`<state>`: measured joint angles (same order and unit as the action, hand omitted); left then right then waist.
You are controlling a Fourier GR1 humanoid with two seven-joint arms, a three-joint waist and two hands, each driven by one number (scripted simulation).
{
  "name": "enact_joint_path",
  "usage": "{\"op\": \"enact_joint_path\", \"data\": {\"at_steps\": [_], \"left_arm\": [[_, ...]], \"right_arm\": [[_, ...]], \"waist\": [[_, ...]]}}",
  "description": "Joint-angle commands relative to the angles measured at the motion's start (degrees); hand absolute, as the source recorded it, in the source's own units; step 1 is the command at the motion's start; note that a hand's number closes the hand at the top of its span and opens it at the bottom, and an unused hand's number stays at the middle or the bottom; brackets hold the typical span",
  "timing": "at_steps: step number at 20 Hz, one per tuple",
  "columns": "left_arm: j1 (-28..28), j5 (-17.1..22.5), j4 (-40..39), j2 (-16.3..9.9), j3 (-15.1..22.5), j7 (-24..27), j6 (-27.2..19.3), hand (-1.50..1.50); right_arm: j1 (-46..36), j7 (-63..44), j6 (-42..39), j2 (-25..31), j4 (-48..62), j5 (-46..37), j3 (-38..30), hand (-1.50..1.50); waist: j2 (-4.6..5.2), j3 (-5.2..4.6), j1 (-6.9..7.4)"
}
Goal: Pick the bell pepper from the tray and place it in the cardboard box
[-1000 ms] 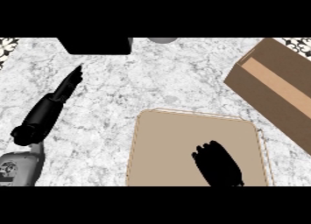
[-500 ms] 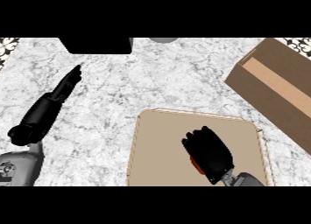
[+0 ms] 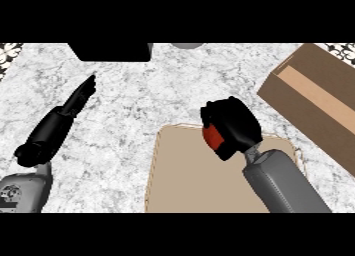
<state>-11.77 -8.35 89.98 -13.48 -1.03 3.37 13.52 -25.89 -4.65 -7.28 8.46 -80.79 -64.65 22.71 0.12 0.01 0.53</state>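
Observation:
My right hand [image 3: 232, 125] is curled round a red bell pepper [image 3: 211, 137], of which only a small red patch shows under the fingers. The hand hangs over the far edge of the beige tray [image 3: 187, 180], left of the open cardboard box [image 3: 324, 102] at the right side. My left hand [image 3: 75, 102] rests open on the marble counter at the left, fingers pointing away, apart from the tray.
A black block [image 3: 111, 51] sits at the counter's far edge, with a grey round thing [image 3: 186, 45] beside it. Patterned tiles [image 3: 3, 60] show at the far left corner. Marble counter lies between the tray and the box.
My right hand has closed on the pepper and moved up and away from the tray's middle to its far edge, toward the box. The left hand has not moved.

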Motion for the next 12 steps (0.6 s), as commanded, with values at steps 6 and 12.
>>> {"op": "enact_joint_path", "data": {"at_steps": [6, 12], "left_arm": [[2.02, -1.02, -0.94, 1.92, 0.22, 1.89, -1.37, 0.00], [0.51, -0.04, -1.53, -0.43, -1.45, 1.63, 0.68, 0.00]], "right_arm": [[-4.55, -8.72, -2.81, 0.22, -14.44, 2.26, -11.64, 1.50], [-7.97, -17.53, -1.63, 0.41, -16.52, 4.77, -23.89, 1.50]], "waist": [[-0.43, -0.05, -1.16], [-0.29, -0.02, -0.90]]}}
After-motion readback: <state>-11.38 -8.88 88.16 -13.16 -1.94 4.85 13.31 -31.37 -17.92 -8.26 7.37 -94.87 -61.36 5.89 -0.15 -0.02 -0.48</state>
